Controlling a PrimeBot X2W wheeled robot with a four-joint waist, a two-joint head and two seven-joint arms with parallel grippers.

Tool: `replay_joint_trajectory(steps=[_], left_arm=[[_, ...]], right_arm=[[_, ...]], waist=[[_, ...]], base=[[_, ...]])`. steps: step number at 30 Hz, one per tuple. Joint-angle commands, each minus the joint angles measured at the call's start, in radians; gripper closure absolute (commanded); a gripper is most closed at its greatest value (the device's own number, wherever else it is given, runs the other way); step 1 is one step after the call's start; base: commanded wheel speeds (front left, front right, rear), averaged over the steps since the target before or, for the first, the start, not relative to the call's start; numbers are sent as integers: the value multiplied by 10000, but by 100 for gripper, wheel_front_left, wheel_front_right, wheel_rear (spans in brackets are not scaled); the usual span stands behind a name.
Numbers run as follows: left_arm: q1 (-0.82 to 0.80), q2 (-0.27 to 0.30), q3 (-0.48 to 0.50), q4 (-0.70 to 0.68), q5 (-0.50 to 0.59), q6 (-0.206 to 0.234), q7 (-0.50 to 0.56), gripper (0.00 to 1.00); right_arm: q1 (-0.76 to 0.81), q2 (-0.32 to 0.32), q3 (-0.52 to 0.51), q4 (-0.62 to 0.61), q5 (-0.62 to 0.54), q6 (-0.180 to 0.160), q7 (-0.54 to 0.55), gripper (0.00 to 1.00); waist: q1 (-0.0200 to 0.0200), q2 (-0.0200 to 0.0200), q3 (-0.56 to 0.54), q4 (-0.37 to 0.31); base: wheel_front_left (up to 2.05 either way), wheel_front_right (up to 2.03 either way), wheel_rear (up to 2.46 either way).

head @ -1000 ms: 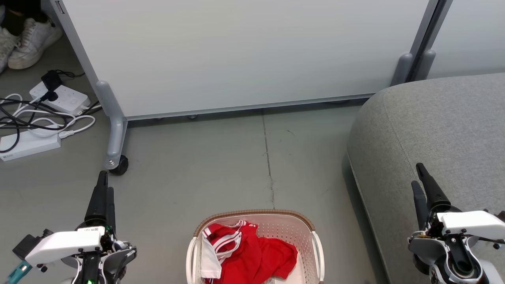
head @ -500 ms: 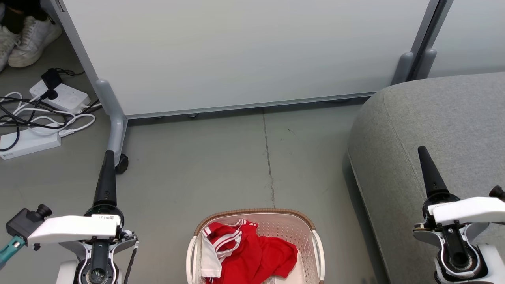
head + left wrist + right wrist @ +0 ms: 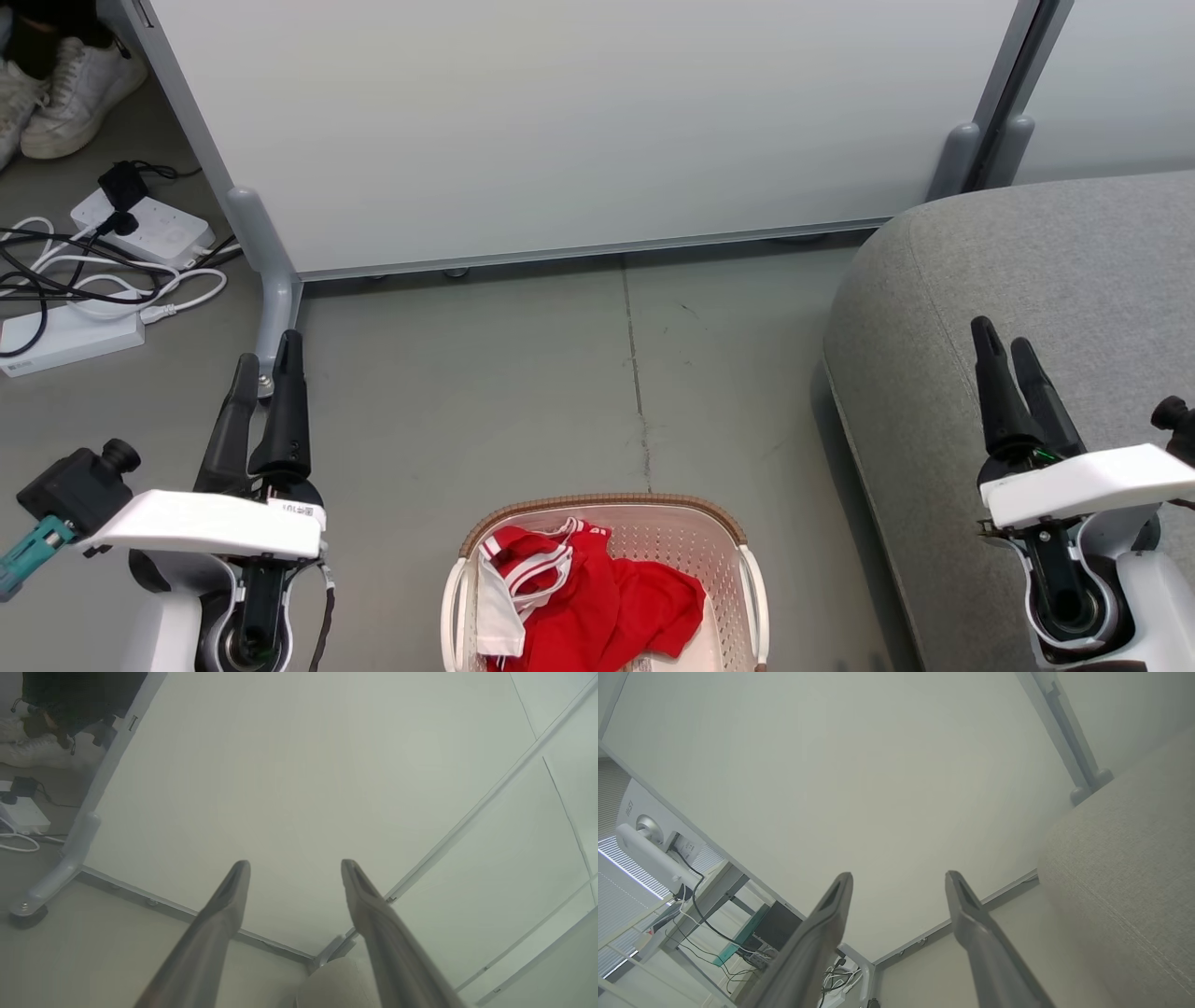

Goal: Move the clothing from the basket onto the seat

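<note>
One basket (image 3: 602, 505), one seat (image 3: 1046, 271) — two grippers (left (image 3: 269, 347), right (image 3: 1000, 333)).

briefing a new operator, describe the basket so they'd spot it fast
Start at the big white partition panel across the back, then come down the floor to the head view's bottom edge, left of the grey seat. The basket there is cream perforated plastic with a brown woven rim, holding red clothing.

Crumpled bright red garments with white stripes (image 3: 597, 602) fill cream perforated plastic basket (image 3: 681, 541); large grey fabric seat (image 3: 1055, 271) just right.
</note>
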Motion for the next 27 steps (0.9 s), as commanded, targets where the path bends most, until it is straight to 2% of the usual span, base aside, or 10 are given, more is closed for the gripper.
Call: replay_joint_trajectory(steps=[1, 17, 18, 27], left_arm=[[-268, 115, -50, -211, 348, 41, -87, 0], [84, 483, -635, -179, 2734, 551, -561, 0], [177, 535, -735, -76, 3091, 642, -645, 0], [294, 574, -824, 400, 3969, 1011, -878, 0]], right_arm=[[-168, -141, 23, -227, -328, 43, -126, 0], [58, -104, 440, -143, -2790, 49, -654, 0], [90, -82, 479, -40, -3218, 50, -740, 0], [262, 60, 485, 323, -4323, 53, -1002, 0]], waist=[[0, -1, 0, 2], [0, -1, -13, -1], [0, -1, -20, 5], [0, -1, -30, 22]], base=[[0, 0, 0], [0, 0, 0], [0, 0, 0], [0, 0, 0]])
